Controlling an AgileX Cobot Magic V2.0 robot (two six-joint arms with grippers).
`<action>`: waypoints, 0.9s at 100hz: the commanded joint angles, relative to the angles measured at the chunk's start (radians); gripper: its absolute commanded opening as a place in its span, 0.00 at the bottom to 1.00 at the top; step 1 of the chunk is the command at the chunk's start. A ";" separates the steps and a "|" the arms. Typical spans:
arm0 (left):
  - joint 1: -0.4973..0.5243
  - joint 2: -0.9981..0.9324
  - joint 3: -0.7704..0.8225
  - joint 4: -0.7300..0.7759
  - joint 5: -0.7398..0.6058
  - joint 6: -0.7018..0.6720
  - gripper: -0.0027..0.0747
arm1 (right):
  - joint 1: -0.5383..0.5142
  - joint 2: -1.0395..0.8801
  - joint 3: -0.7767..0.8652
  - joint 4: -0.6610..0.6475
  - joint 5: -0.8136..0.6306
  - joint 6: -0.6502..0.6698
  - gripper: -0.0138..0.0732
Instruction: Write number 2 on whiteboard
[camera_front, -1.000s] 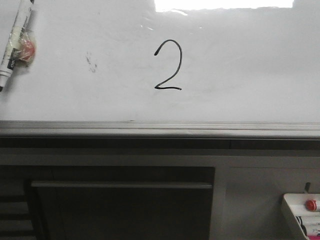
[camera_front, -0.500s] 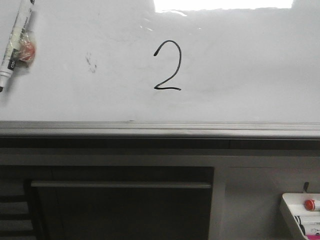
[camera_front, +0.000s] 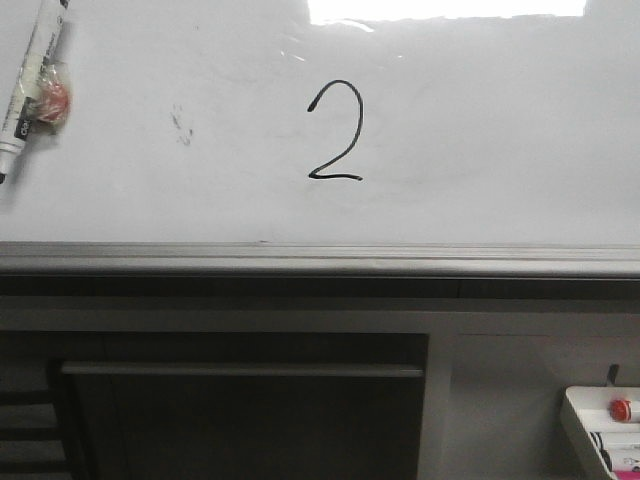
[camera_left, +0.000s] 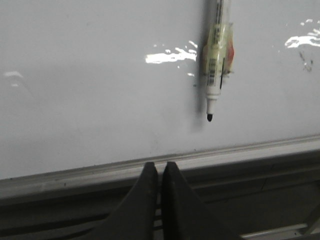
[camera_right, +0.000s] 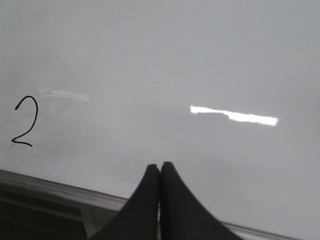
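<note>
A black handwritten number 2 (camera_front: 336, 132) stands in the middle of the whiteboard (camera_front: 480, 150). It also shows at the edge of the right wrist view (camera_right: 25, 121). A marker (camera_front: 30, 75) with its cap off sticks to the board at the far left, tip down, and shows in the left wrist view (camera_left: 217, 60). My left gripper (camera_left: 160, 165) is shut and empty, below the board's grey edge rail (camera_left: 75, 175). My right gripper (camera_right: 160, 165) is shut and empty, in front of the bare board (camera_right: 200, 60) to the right of the digit. Neither gripper shows in the front view.
A small dark smudge (camera_front: 182, 125) marks the board left of the digit. A bright glare patch (camera_front: 445, 9) sits at the board's top. Below the rail (camera_front: 320, 256) is a dark cabinet panel (camera_front: 240, 410). A white tray (camera_front: 605, 430) with a red-capped item hangs at the lower right.
The view has hardly shifted; the white tray sits at the same height in the picture. The digit and the marker have not moved.
</note>
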 joint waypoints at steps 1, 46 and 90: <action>0.004 0.003 -0.002 -0.010 -0.080 -0.010 0.01 | -0.005 0.009 -0.024 -0.028 -0.072 -0.005 0.08; 0.108 -0.351 0.254 0.014 -0.261 -0.010 0.01 | -0.005 0.009 -0.024 -0.028 -0.072 -0.005 0.08; 0.115 -0.528 0.362 -0.029 -0.352 -0.010 0.01 | -0.005 0.009 -0.024 -0.028 -0.072 -0.005 0.08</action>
